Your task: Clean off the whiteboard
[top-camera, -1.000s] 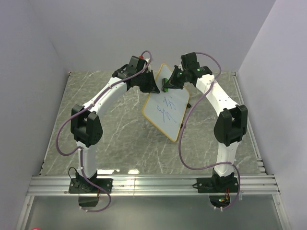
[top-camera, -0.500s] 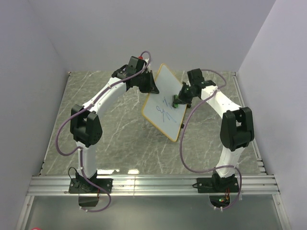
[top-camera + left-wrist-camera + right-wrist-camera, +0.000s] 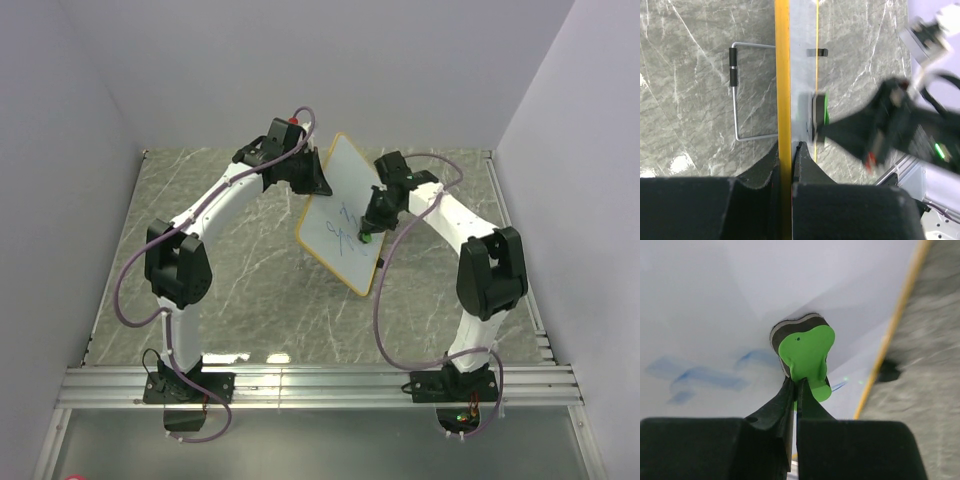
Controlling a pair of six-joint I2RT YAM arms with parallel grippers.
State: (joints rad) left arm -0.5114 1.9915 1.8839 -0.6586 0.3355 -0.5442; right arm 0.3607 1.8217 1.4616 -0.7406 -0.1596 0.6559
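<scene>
The whiteboard point(image 3: 335, 200), white with a thin orange rim, stands tilted in mid-table with blue scribbles on its face. My left gripper point(image 3: 318, 182) is shut on its upper left edge; in the left wrist view the orange rim point(image 3: 783, 75) runs between the jaws point(image 3: 790, 150). My right gripper point(image 3: 367, 228) is shut on the small green eraser point(image 3: 365, 238) and presses it against the board's face. In the right wrist view the green eraser point(image 3: 805, 352) sits on the white surface beside faint blue marks point(image 3: 700, 377).
A metal wire stand point(image 3: 735, 100) with black grips lies on the grey marble table point(image 3: 220, 260) behind the board. Grey walls close the back and sides. An aluminium rail point(image 3: 320, 385) runs along the near edge.
My right gripper has swept the eraser from the board's upper edge down across its face to the lower scribbles. The left gripper and board have held still.
</scene>
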